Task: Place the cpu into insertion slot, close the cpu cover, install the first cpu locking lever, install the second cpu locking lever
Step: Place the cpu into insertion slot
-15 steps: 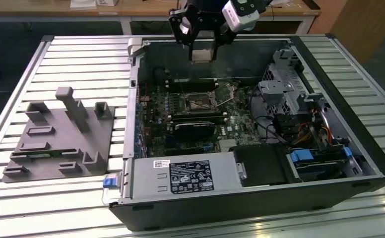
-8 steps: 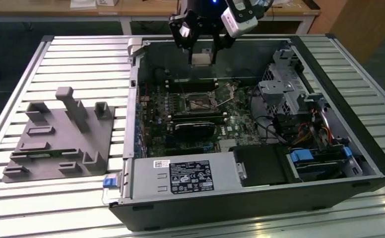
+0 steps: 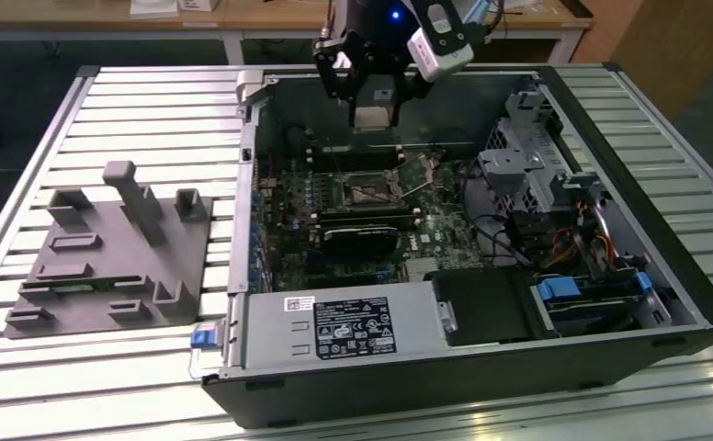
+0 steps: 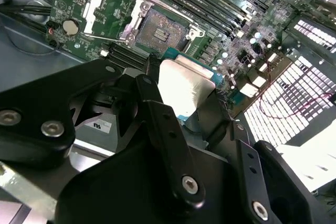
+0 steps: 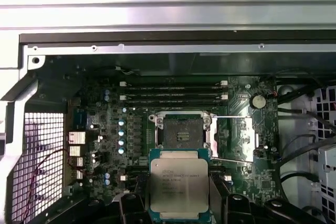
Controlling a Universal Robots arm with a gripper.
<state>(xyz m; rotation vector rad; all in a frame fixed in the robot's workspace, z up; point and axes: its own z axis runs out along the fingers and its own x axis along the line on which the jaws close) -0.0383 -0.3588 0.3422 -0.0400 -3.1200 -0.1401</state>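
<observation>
Gripping the cpu (image 5: 178, 184) by two opposite edges, the gripper (image 3: 373, 110) holds it level, metal top up, just short of the insertion slot (image 5: 182, 131). That slot lies bare, the cpu cover (image 5: 236, 139) swung open beside it: no step looks finished. Being square, the chip has no long axis; its edges parallel the slot's.

From here the cpu (image 5: 177, 184) looks to me like dull brushed metal on top with a green edge, the insertion slot (image 5: 181, 131) has a shiny silvery metal rim, the motherboard (image 5: 247, 179) is glossy green, and the table (image 3: 148, 101) is pale ribbed metal slats
</observation>
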